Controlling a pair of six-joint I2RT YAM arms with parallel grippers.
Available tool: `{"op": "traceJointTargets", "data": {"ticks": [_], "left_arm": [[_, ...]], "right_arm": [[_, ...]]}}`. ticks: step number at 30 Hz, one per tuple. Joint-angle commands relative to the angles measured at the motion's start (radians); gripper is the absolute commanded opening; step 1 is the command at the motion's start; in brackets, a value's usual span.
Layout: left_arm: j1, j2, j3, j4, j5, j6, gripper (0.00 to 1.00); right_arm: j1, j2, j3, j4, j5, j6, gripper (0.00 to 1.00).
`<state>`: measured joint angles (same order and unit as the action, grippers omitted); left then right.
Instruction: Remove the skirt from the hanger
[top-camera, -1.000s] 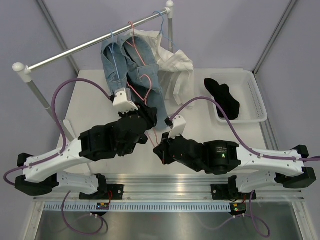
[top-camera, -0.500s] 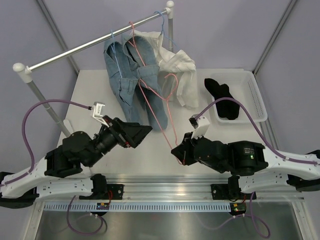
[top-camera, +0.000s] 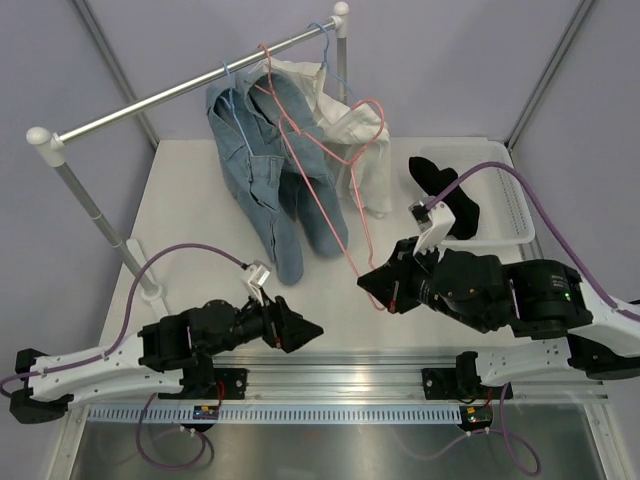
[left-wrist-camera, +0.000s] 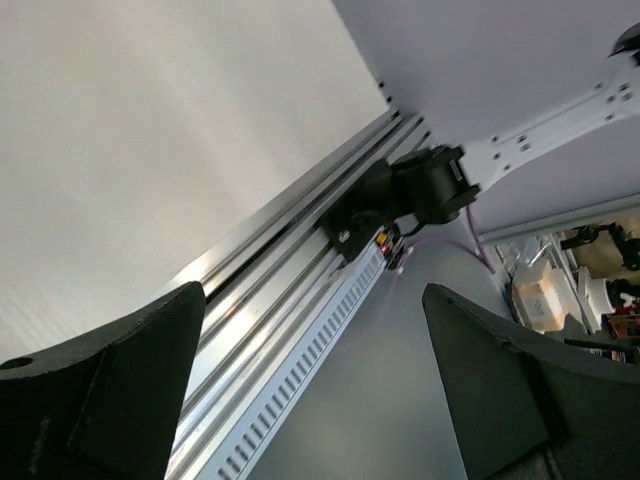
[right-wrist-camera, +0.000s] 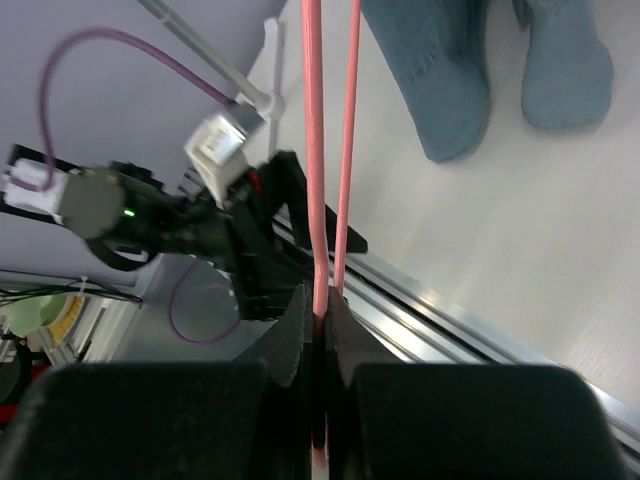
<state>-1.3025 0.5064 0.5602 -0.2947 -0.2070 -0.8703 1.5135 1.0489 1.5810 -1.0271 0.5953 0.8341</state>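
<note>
Left arm has backed off to the near left, left gripper wide open and empty. Right gripper is clamped on the thin, springy hanger. The skirt sits in the far-right basket. It looks soft and light, so I'd grab a bunched fold.

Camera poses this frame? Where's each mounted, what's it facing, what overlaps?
Top external: above and behind the bases, looking down on the table, clothes rail, jeans, skirt in the bin; left gripper and right gripper both show.
Left wrist: on the left arm, low, facing along the aluminium rail at the near edge; its own fingers frame the view, wide apart.
Right wrist: looks past the shut right gripper along the hanger it pinches, toward the jeans legs and left gripper.
Shared: top and right wrist both see jeans, hanger, left gripper.
</note>
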Motion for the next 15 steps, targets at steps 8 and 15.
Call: {"op": "traceJointTargets", "data": {"ticks": [8, 15], "left_arm": [[-0.004, -0.060, -0.169, 0.094, 0.046, -0.121, 0.93], [-0.004, 0.076, -0.204, 0.097, 0.004, -0.189, 0.96]], "right_arm": [[0.011, 0.233, 0.356, -0.028, -0.023, -0.191, 0.00], [0.011, 0.492, 0.577, -0.060, -0.130, -0.194, 0.00]]}}
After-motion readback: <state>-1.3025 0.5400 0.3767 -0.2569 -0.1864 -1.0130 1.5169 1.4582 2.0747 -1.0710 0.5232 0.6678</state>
